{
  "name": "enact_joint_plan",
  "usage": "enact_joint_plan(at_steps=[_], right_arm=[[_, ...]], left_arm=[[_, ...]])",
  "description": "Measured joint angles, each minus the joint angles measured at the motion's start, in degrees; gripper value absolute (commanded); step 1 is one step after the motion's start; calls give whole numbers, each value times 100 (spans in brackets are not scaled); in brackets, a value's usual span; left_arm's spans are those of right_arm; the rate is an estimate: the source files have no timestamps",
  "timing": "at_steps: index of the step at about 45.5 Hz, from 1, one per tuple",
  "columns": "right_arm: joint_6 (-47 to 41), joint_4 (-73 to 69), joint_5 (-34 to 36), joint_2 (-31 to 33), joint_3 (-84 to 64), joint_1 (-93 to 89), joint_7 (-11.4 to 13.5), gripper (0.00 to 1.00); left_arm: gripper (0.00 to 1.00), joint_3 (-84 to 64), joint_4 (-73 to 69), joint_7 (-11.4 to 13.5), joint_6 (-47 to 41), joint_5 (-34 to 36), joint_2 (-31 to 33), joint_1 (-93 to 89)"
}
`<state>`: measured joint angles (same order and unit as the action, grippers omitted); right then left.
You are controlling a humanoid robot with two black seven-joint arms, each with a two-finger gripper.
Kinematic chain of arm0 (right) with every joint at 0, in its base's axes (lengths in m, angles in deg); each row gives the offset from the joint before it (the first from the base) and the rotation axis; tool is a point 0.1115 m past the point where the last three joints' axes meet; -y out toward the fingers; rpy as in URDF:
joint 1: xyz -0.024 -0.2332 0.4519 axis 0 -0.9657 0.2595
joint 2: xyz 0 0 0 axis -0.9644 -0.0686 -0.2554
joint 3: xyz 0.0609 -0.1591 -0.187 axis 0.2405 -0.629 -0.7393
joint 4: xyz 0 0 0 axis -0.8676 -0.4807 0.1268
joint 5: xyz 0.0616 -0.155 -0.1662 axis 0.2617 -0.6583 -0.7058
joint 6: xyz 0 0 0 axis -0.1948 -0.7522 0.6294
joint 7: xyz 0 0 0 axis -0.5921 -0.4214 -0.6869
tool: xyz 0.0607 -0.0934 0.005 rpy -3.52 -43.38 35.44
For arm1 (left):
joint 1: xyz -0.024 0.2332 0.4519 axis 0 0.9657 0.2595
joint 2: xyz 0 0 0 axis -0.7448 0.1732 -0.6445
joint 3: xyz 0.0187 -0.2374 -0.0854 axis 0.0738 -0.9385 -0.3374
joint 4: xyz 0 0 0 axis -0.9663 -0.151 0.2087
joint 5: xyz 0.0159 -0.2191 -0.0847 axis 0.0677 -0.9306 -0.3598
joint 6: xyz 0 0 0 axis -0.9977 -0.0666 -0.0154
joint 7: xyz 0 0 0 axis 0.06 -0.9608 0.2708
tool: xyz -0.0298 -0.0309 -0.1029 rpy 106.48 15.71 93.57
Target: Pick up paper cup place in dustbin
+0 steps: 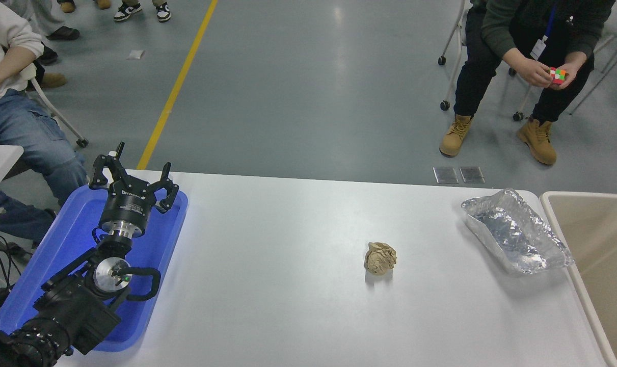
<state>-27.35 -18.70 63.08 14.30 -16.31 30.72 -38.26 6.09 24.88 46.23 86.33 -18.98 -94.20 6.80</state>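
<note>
Head view. Left arm lies at the lower left over the blue plastic tray (30, 285), pointing away from the camera. Left tool (133, 179) sits above the tray's far end, fingers spread wide, nothing between them. Right arm and right tool: outside the frame. The paper cup cannot be found anywhere in this view, neither on the counter nor in the part of the bin that shows.

White counter (288, 306) fills the lower half. Dustbin (568, 255), beige with a tan inside, stands at the right edge of the counter and is cut off by the frame; only its left rim and part of the interior show, and that part holds nothing visible. Crinkled silver foil tray (514, 234) rests on the counter just beside the bin's left rim. Crumpled brown paper ball (380, 258) lies near the counter's middle, well apart from both trays.

Beyond the counter: 1 seated person at upper right holds a coloured puzzle cube (558, 75) in both hands. A 2nd person in jeans (23, 132) sits at the upper left.
</note>
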Motion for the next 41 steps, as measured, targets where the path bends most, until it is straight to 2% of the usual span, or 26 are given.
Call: enact_joint_plan(at_steps=[16,37,39,41], right_arm=[[282,575,-524,-600,1332,-1139,67,0],[466,689,-680,-1020,1737,-1554,77,1],[469,689,-680,-1031,1746,-1565,78,16],[471,689,-679,-1041,1756,-1574,78,35]], left_arm=[[100,0,-1,0,0,0,0,0],[100,0,-1,0,0,1,0,0],[100,0,-1,0,0,0,0,0],[100,0,-1,0,0,1,0,0]])
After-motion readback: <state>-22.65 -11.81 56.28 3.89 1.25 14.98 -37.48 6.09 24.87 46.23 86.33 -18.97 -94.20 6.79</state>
